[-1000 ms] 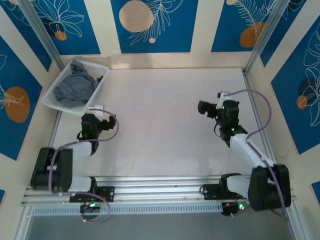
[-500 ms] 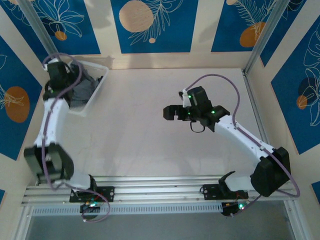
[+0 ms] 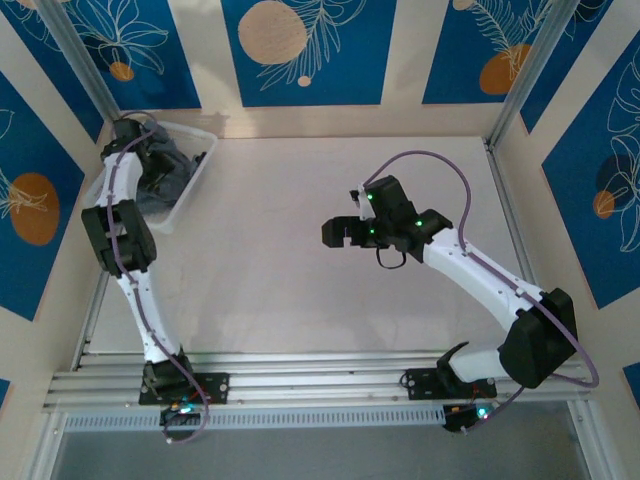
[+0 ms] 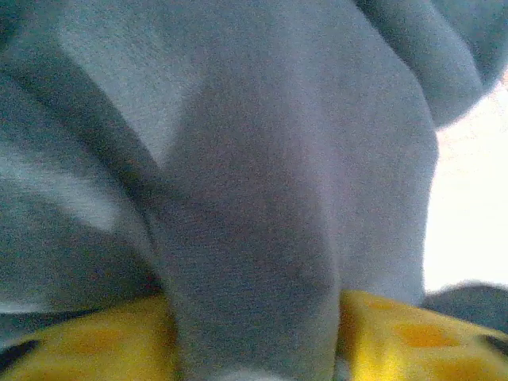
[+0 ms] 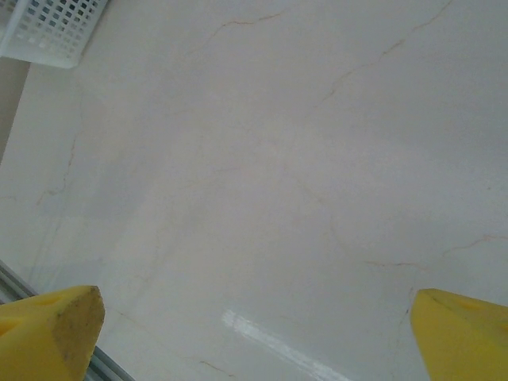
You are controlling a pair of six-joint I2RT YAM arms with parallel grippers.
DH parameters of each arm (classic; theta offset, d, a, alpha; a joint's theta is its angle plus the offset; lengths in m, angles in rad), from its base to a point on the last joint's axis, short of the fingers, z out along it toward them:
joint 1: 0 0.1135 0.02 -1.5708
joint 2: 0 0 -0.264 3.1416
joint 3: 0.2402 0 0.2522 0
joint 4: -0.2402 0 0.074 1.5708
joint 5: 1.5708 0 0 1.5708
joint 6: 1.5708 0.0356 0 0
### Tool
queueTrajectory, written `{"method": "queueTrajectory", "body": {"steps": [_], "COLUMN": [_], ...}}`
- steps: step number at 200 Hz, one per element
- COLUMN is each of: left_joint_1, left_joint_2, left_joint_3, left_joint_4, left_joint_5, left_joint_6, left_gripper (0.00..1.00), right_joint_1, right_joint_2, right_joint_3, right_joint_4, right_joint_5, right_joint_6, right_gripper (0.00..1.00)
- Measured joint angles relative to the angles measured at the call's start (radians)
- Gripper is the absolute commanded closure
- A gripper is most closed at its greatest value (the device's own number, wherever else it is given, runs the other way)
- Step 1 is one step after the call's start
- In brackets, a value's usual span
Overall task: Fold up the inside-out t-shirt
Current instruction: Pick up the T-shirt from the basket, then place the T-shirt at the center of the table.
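left gripper (image 4: 254,337), newly reached into the basket (image 3: 193,178), has narrowed onto a fold of the shirt (image 4: 238,159) bundled there, apparently gripping it for lift-out; right gripper (image 5: 254,325) hangs wide open over the table (image 5: 278,159).

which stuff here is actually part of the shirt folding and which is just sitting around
Part of the job:
inside-out t-shirt, bunched up
left gripper, pinching a fold of it
right gripper, open

Just there:
white mesh basket, holding the shirt
table
blue patterned wall panels
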Motion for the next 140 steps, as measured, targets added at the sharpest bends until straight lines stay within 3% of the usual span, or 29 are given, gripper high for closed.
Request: {"method": "queueTrajectory", "body": {"steps": [25, 60, 106, 120, 140], "left_joint_1": [-0.003, -0.054, -0.347, -0.408, -0.437], "left_joint_2": [-0.051, -0.269, -0.595, -0.669, -0.778], "left_joint_3": [0.007, 0.098, 0.300, 0.263, 0.071], "left_joint_4": [-0.002, -0.002, 0.077, 0.103, 0.167], "left_joint_5": [0.101, 0.183, 0.256, 0.270, 0.268], "left_joint_6": [0.026, 0.061, 0.100, 0.109, 0.115], "left_gripper": [1.00, 1.00, 1.00, 1.00, 1.00], "right_joint_1": [0.002, 0.002, 0.000, -0.007, -0.034], "right_joint_2": [-0.005, -0.034, -0.051, -0.066, -0.103], "right_joint_3": [0.000, 0.000, 0.000, -0.006, -0.024], "right_joint_4": [-0.010, -0.002, 0.036, 0.050, 0.051], "right_joint_5": [0.016, 0.045, 0.082, 0.091, 0.099], "right_joint_6": [0.005, 0.022, 0.068, 0.088, 0.118], "right_gripper": [0.01, 0.01, 0.01, 0.01, 0.01]}}
